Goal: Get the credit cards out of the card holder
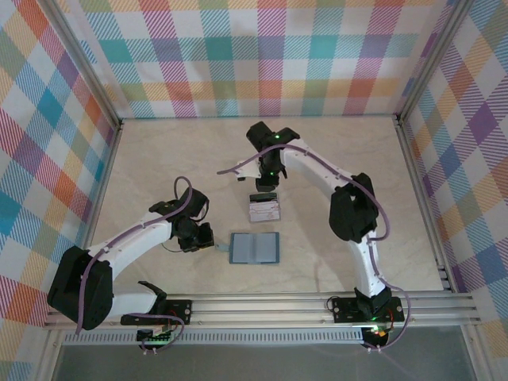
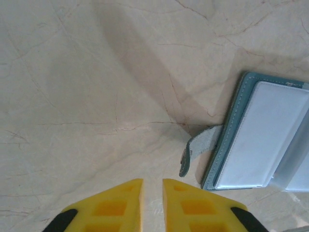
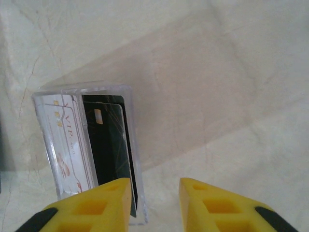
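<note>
A cream, marble-patterned table top (image 1: 159, 151) with thin brown veins fills the centre of the overhead view. Walls of pastel plaid cloth (image 1: 262, 55) close it in at top, left and right — silvery metal posts (image 1: 83, 63) run down their corners. A ribbed aluminium rail (image 1: 270, 305) spans the bottom edge. A clear plastic rectangular tray (image 3: 82, 88) lies flat on the marble at the lower left of the right wrist view.
</note>
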`<action>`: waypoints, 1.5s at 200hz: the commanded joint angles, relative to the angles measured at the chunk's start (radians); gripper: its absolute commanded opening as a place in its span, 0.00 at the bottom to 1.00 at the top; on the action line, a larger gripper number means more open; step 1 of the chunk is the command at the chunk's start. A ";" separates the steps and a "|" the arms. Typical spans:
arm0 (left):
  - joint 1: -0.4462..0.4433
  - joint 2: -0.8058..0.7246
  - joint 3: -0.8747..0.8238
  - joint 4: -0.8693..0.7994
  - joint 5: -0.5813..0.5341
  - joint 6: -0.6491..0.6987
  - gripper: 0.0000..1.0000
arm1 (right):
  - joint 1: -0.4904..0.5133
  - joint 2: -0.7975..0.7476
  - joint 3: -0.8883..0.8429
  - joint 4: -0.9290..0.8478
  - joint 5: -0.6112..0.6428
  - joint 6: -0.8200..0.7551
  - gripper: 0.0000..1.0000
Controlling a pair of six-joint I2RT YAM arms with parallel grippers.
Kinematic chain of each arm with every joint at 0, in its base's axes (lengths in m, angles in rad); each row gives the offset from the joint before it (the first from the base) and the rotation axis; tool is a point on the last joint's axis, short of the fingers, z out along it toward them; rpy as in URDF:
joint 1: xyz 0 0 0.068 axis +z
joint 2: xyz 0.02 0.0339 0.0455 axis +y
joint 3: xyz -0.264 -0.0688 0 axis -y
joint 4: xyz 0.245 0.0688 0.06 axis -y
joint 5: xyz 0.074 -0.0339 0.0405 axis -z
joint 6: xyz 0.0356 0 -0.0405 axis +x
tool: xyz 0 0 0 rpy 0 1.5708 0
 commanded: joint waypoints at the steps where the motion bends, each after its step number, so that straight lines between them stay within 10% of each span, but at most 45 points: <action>1: 0.018 -0.002 0.012 0.015 -0.075 0.028 0.25 | -0.012 -0.139 -0.091 0.126 -0.002 0.086 0.38; 27: 0.022 0.009 0.047 0.023 -0.193 0.045 0.56 | -0.035 -0.289 -0.299 0.303 0.015 0.211 0.58; 53: 0.030 0.025 0.095 0.036 -0.340 0.071 1.00 | -0.069 -0.457 -0.534 0.487 0.065 0.349 1.00; 168: 0.201 0.122 0.039 0.512 -0.882 0.323 1.00 | -0.569 -0.852 -1.470 1.342 0.048 0.924 1.00; 215: 0.281 0.175 -0.176 1.157 -0.693 0.527 1.00 | -0.621 -0.715 -1.487 1.596 0.023 0.939 1.00; 300: 0.391 0.258 -0.277 1.432 -0.375 0.572 1.00 | -0.668 -0.579 -1.546 1.860 -0.083 0.979 1.00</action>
